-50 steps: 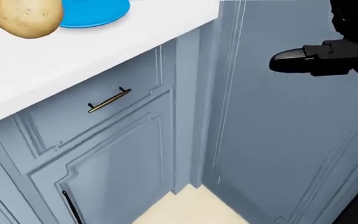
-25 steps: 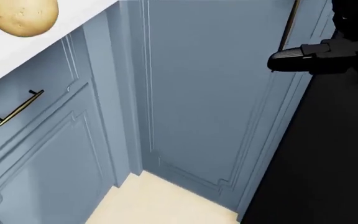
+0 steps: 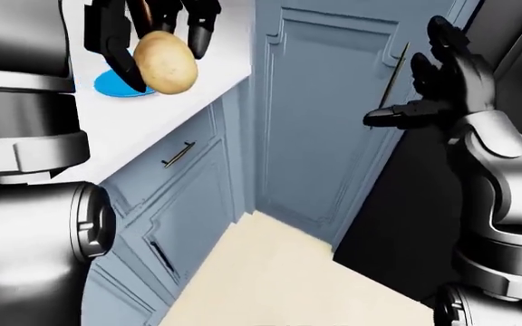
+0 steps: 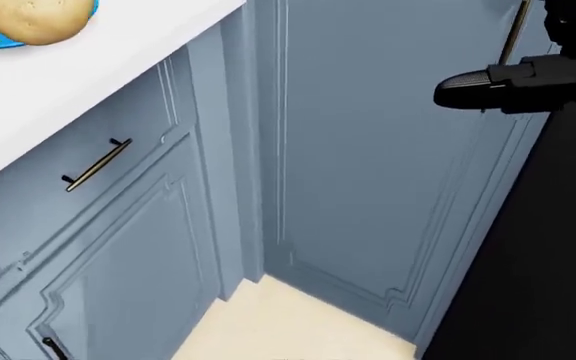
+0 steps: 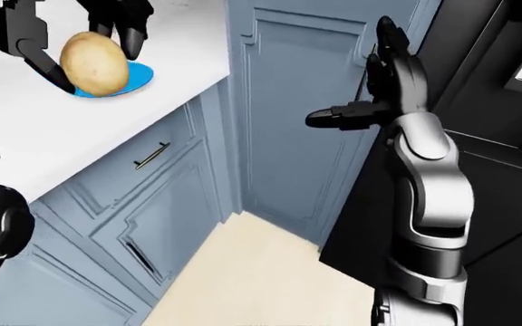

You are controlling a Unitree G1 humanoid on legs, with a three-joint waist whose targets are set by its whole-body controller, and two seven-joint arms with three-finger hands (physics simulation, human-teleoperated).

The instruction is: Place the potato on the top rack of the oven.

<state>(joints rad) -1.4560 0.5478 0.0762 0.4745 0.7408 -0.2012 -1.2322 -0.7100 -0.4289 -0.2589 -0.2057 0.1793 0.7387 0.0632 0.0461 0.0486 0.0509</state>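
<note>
Potato (image 3: 165,62): we hold it in the left hand (image 3: 148,30), dark fingers curled round its top and sides, lifted above the white counter (image 3: 143,122) and over the blue plate (image 3: 116,84).
Right hand (image 5: 379,88): released, fingers spread, grasping nothing; it hangs before the tall blue cabinet door (image 5: 302,109).
Oven: we judge the black mass at the right of the eye views to be it; no rack shows.
Step in hand: we carry the potato toward that black appliance.
How to do it well: we keep the grip firm and level while turning, and free the right hand for the oven door, since the rack cannot be reached until that door is open.
Change from earlier frames: the whole head view has shifted, so the camera moved; the drawer handle (image 4: 96,165) sits further right than half a second ago, and the plate shows again under the potato.
</note>
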